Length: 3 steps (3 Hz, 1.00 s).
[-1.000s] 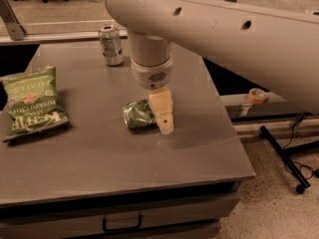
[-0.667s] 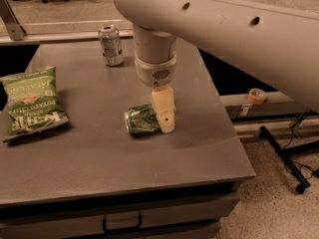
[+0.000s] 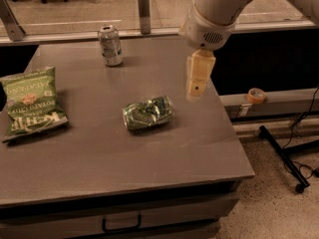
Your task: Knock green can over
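Your shiny green soda can (image 3: 148, 112) lies on its side on the grey tabletop (image 3: 199, 148), so the knock looks done. The cream 2-finger gripper (image 3: 195, 92) hangs above and right of that can, clear of it, fingers wide open and holding nothing. Another low sweep could roll the can off the table edge to its right. A wide swing could hit the upright silver-white can (image 3: 110, 45) behind it.
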Each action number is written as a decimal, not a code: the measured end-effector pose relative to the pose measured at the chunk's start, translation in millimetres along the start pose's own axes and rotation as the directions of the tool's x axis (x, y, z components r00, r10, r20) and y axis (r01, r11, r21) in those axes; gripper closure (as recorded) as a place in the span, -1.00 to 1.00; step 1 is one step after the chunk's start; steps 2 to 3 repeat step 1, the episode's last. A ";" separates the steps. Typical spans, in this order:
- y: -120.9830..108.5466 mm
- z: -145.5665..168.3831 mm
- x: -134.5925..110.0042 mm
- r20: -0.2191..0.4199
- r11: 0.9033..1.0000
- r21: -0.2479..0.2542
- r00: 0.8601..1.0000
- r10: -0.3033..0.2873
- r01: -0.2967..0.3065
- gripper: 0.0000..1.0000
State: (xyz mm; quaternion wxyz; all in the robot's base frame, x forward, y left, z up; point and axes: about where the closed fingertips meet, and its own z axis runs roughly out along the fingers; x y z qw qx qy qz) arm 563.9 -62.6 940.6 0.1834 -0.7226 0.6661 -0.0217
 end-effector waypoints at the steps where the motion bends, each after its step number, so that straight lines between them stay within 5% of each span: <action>1: -4.7 -8.1 2.6 0.010 1.000 0.019 1.000 0.013 -0.013 -1.00; 3: -4.7 -8.1 2.6 0.010 1.000 0.019 1.000 0.013 -0.013 -1.00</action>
